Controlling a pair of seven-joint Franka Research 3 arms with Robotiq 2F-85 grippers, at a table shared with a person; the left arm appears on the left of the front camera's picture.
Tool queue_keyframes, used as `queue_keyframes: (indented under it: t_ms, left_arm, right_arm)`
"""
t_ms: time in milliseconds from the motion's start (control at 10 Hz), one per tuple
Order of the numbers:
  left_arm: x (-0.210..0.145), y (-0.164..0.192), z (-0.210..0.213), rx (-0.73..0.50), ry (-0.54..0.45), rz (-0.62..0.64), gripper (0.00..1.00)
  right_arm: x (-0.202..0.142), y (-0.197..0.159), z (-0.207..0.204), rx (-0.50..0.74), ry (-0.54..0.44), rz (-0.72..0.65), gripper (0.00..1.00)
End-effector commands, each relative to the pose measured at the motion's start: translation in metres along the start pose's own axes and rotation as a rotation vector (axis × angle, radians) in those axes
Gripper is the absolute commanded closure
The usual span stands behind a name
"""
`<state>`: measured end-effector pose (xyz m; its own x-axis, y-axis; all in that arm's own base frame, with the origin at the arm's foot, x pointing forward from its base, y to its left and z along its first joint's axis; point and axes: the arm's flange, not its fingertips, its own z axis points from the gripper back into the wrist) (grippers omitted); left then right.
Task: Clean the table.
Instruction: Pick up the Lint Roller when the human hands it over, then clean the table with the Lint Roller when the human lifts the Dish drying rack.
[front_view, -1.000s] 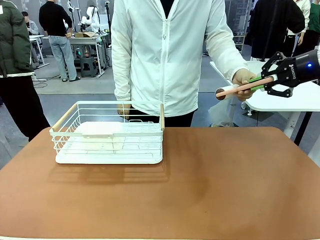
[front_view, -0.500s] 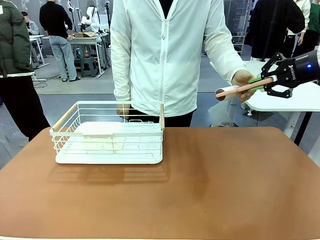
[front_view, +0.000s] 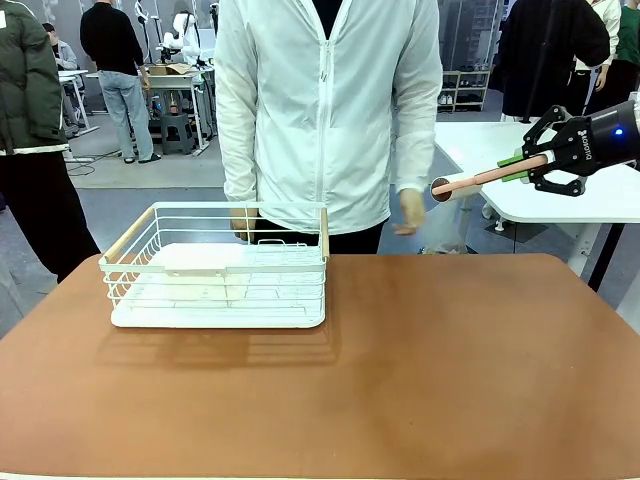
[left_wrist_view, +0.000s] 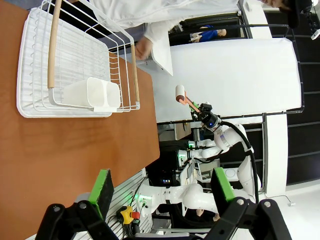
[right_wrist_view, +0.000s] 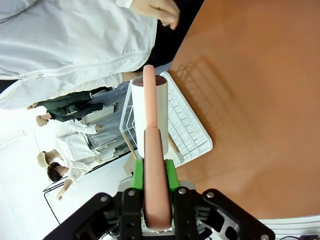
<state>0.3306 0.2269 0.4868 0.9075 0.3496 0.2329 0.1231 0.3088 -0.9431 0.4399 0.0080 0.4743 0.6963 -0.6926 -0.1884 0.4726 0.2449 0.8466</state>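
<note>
Right hand (front_view: 520, 168): clamped on pink handle of lint roller (front_view: 468, 182), raised beyond bench far-right corner. Left hand (left_wrist_view: 160, 186): wide, nothing between pads. Bench (front_view: 450, 380): reddish-brown top, white wire rack (front_view: 215, 265) far left. Person (front_view: 330, 110) in white jacket behind; white table (front_view: 600, 205) at right.

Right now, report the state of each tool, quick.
Left tool: open, holding nothing.
Right tool: closed on the pink-handled white lint roller, gripping it by the handle.

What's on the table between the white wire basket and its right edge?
Nothing; the front view shows the table bare from the basket to that edge.
</note>
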Motion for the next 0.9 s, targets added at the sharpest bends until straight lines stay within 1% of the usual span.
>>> queue_keyframes:
  t_ms: [0,800]
  left_arm:
    - [-0.0007,-0.0008,0.0023,-0.013,-0.004,-0.006,0.0]
    - [-0.0007,-0.0008,0.0023,-0.013,-0.004,-0.006,0.0]
  right_arm:
    - [-0.0014,0.0014,0.0002,0.003,0.001,0.003,1.0]
    - [-0.0014,0.0014,0.0002,0.003,0.001,0.003,1.0]
